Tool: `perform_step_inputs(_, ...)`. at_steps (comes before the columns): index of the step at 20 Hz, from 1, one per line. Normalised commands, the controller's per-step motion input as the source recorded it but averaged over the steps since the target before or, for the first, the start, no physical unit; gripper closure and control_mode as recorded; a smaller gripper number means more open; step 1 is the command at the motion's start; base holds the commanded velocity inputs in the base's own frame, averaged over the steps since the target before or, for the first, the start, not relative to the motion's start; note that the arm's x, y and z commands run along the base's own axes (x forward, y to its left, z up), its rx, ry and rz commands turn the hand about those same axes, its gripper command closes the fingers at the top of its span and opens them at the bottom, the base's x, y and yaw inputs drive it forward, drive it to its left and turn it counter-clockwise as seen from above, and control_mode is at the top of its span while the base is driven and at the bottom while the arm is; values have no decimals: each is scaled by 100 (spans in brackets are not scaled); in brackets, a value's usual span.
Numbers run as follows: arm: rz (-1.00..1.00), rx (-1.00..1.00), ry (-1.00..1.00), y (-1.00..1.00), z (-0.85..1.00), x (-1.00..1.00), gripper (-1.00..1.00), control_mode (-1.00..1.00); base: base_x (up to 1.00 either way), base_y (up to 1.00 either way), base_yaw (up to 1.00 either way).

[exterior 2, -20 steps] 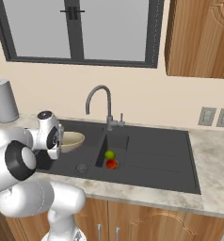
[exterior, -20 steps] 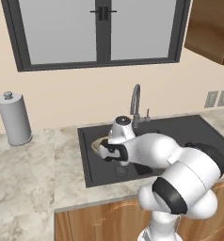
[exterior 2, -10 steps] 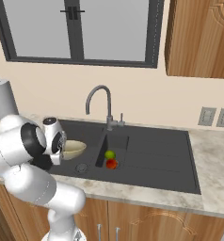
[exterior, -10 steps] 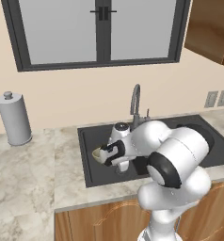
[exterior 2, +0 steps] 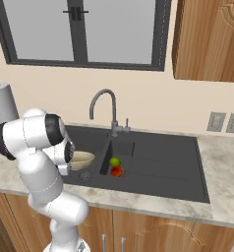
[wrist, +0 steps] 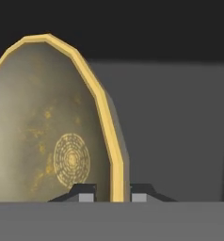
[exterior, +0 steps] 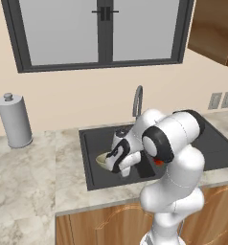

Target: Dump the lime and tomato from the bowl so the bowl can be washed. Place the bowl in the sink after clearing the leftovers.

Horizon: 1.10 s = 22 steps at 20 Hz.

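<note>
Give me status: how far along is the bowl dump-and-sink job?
Done: the lime and tomato lie in the deep basin of the sink, and the hand view shows the bowl empty. In hand: the gripper is shut on the bowl's rim, holding it over the sink's left section. Left: set the bowl down and let go.

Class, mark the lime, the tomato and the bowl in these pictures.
lime (exterior 2: 114,161), right base view, on its green top.
tomato (exterior 2: 116,171), right base view, on its red front.
bowl (wrist: 48,136), hand view, on its speckled inner face.
</note>
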Motion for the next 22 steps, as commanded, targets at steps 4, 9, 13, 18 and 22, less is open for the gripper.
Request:
perform_step_inputs(4, -6, -7, 2, -2, -42, 6, 100, -100, 0, 0, 0)
perform_step_inputs(9, -3, -9, 0, 0, -40, 1, 100, -100, 0, 0, 0)
perform_step_inputs(13, -9, 0, -3, 3, 0, 0, -100, -100, 0, 0, 0)
perform_step_inputs(18, -18, 0, -8, 13, 53, -11, -100, -100, 0, 0, 0)
perform_step_inputs(22, -19, -7, -26, 36, 100, -9, -100, -100, 0, 0, 0)
